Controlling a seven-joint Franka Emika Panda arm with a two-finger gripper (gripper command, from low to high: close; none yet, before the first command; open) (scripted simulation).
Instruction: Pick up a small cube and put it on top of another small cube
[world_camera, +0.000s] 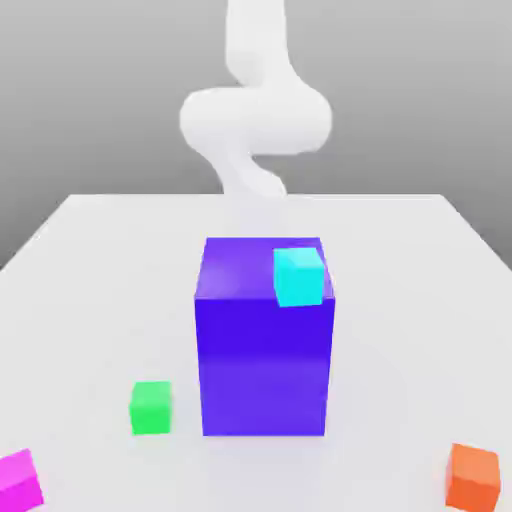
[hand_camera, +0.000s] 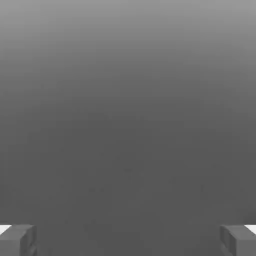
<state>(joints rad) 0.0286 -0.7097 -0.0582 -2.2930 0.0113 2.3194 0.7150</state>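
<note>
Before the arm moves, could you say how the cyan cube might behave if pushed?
The cyan cube would probably slide rather than roll, given its flat faces. It might tip off the blue block, since it sits near an edge.

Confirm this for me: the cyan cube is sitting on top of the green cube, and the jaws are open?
Not quite: the exterior view shows the cyan cube on top of the large blue-violet block, not the green cube. The jaws are indeed open.
</note>
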